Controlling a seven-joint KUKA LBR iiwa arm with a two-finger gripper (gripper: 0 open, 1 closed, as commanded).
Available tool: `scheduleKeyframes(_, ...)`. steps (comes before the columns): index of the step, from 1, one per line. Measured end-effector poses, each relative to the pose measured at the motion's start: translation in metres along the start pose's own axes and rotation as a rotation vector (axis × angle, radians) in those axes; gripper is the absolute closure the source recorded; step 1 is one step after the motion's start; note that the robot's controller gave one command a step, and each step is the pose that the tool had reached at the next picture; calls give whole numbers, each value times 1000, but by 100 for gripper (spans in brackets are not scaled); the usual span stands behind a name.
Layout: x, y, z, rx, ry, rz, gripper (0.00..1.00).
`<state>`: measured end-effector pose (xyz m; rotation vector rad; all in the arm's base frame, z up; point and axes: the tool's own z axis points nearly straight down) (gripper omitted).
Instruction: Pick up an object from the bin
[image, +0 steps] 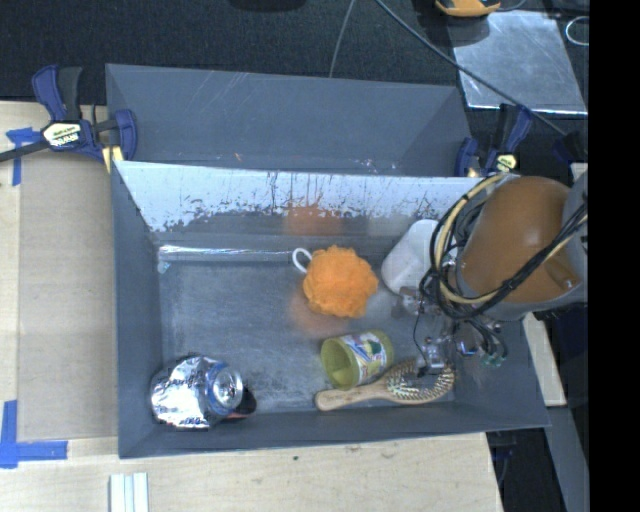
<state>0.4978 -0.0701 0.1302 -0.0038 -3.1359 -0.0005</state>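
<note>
Our hand (437, 362) hangs low over the bristled head of the wooden-handled hairbrush (385, 392), which lies flat along the grey metal bin's (220, 300) near wall. That likely explains the approach from above. Whether the hand is spread or pressed together we cannot tell. Just left lies a tipped green plastic cup (355, 360).
</note>
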Motion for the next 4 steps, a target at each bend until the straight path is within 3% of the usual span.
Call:
scheduleKeyframes(1,-22,47,62,-1,1,-149,0)
scheduleKeyframes(2,-23,45,60,0,-1,-147,100)
scheduleKeyframes(3,-17,85,-5,0,-9,-36,100)
scheduleKeyframes(4,-92,101,-120,0,-24,-91,100)
